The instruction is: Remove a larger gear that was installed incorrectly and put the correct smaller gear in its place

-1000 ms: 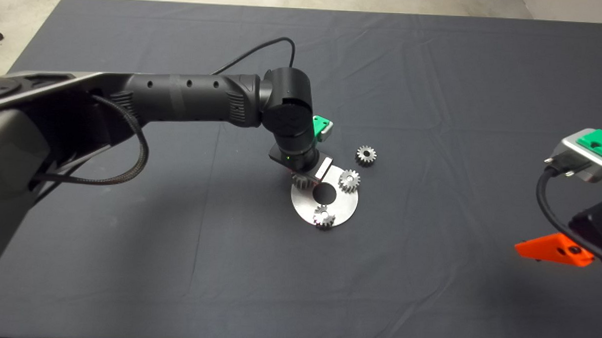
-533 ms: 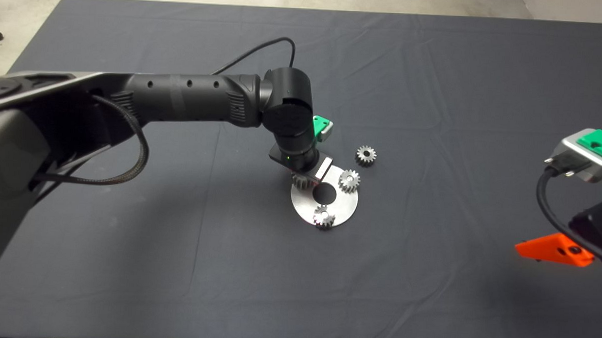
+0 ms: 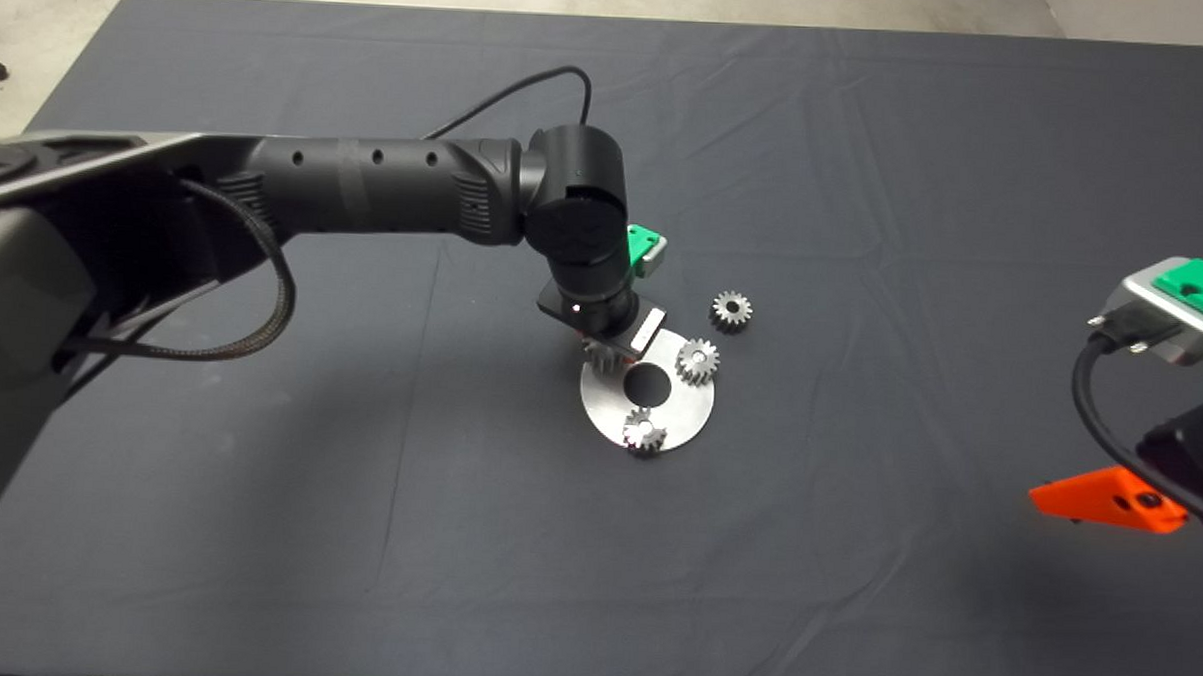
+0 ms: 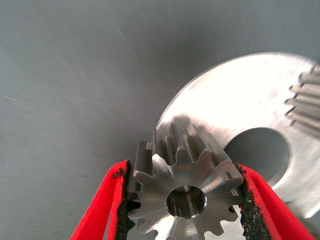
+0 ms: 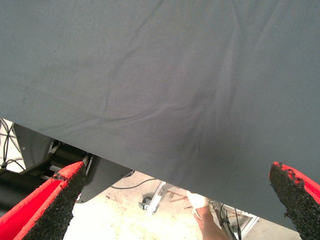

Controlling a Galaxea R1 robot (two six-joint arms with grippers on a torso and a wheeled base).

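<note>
My left gripper (image 3: 604,352) (image 4: 182,172) is shut on the larger gear (image 4: 185,192), a shiny silver spur gear with a dark centre hole. It holds the gear over the far-left rim of a round metal plate (image 3: 681,409) with a big centre hole. Two small gears (image 3: 698,360) (image 3: 644,431) sit on the plate. The smaller gear (image 3: 732,310) lies loose on the mat just beyond the plate. In the head view the held gear (image 3: 595,356) is mostly hidden under the wrist. My right gripper (image 3: 1106,499) is parked at the right edge.
The dark mat (image 3: 867,187) covers the table. In the right wrist view the open fingers (image 5: 55,195) hang over the mat's edge, with floor, stand legs and a person's foot (image 5: 200,207) beyond.
My left arm has risen and shifted slightly with the gear in its grip. The plate has shifted a touch. The right arm has not moved.
</note>
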